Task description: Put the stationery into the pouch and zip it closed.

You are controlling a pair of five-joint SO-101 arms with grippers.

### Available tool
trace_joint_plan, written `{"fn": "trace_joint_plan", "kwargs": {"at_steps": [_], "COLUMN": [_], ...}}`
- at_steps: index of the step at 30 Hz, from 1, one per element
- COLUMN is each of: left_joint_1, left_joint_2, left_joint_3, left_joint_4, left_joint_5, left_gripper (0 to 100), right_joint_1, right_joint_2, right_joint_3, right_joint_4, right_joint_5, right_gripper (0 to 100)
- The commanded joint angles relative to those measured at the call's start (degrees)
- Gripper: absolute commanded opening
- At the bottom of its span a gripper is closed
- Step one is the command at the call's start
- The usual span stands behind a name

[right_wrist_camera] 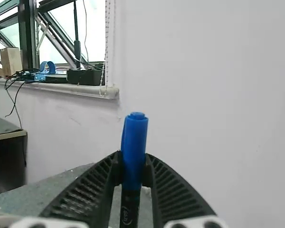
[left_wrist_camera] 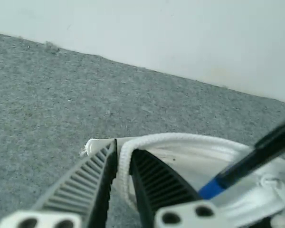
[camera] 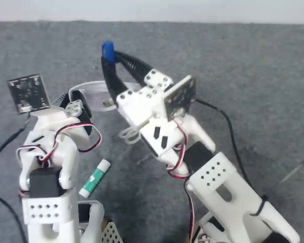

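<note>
Right tool (right_wrist_camera: 133, 156) gripping blue-capped black marker (right_wrist_camera: 134, 135); left tool (left_wrist_camera: 123, 150) pinching white pouch (left_wrist_camera: 190, 139) rim

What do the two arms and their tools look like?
The left arm and right arm are white plastic with rows of small holes and black motor blocks. Thin red, white and black wires loop along them. Each wrist bears a small circuit board. The left tool and right tool have dark, ribbed, tapering fingers.
</note>
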Motion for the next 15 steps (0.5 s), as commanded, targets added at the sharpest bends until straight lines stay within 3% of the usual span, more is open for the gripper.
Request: {"fn": "trace_joint_plan", "kwargs": {"at_steps": [1,5,11,15], "left_joint_1": [-0.2,-0.2,-0.3,-0.3], "left_joint_2": [-0.2,-0.2,-0.4,-0.2], "left_joint_3": [-1.2,-1.2,-1.2,-1.2], "left_joint_4": [-1.2,-1.1,-1.1,-1.1], "left_joint_5": [-0.4,-0.4,-0.4,-0.4], "left_gripper": [1,1,1,1], "right_joint_1": [-0.4,-0.1,-1.8,-1.9], "right_joint_2": [-1.5,-1.4,-2.0,-2.0], "right_joint_3": [1.9,4.6,10.5,12.9], "right_joint_4": [-2.2,-1.9,-2.2,-2.2], "right_joint_5": [1.1,2.5,16.6,21.6], "right_gripper": [0.6,0.6,0.6,0.6]}}
